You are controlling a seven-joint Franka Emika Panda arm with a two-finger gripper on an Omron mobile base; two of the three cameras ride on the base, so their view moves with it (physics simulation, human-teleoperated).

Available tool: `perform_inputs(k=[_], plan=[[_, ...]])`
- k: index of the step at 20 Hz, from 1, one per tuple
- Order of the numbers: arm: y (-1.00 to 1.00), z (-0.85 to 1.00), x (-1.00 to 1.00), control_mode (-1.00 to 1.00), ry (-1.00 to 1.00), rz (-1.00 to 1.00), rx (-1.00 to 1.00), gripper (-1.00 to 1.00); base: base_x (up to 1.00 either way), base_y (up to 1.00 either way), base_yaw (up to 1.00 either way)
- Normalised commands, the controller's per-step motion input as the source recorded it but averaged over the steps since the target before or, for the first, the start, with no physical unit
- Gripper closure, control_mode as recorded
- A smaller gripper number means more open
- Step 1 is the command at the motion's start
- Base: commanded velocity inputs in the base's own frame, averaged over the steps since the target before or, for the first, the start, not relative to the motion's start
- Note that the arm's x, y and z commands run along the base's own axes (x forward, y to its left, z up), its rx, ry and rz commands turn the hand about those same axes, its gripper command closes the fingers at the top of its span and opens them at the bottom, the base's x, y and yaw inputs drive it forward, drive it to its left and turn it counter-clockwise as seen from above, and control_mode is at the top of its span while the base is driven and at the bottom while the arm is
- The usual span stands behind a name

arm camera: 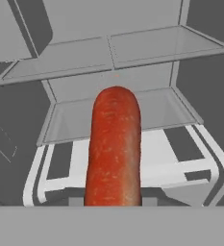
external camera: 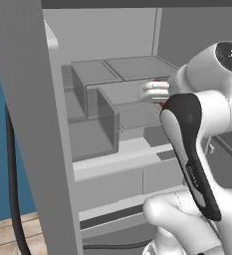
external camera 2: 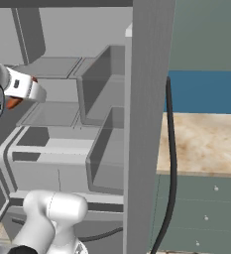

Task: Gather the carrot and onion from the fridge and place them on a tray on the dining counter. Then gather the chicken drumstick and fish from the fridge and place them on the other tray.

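An orange-red carrot (arm camera: 114, 149) stands lengthwise up the middle of the hand view, its blunt end pointing at the fridge's glass shelves (arm camera: 147, 45). My gripper (external camera: 155, 92) is shut on the carrot, in front of the open fridge at the height of the middle shelves. A sliver of the carrot (external camera 2: 13, 103) peeks out beneath the white hand (external camera 2: 25, 88) in the right base view. The carrot's near end is hidden behind the gripper in the hand view.
Bare glass shelves and white drawer fronts (arm camera: 132, 163) fill the fridge interior. The open fridge door with its bins (external camera: 92, 124) stands at the left. A wood-topped counter (external camera 2: 201, 144) with grey-green drawers lies beyond the door edge (external camera 2: 146, 99), with the fridge door's long black handle beside it.
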Motion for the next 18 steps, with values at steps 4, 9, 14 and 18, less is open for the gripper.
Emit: perform_inputs(k=[4,9,14,18], plan=[[-0.08,-0.06,-0.98,-1.0,0.03,0.04,-0.06,1.0,0.0,0.0,0.0],[-0.19,-0.13,-0.94,-1.0,0.0,0.05,-0.07,1.0,0.0,0.0,0.0],[-0.26,-0.34,-0.45,-1.0,0.0,0.01,-0.03,1.0,0.0,0.0,0.0],[0.0,0.0,0.0,-1.0,0.0,0.0,0.0,1.0,0.0,0.0,0.0]])
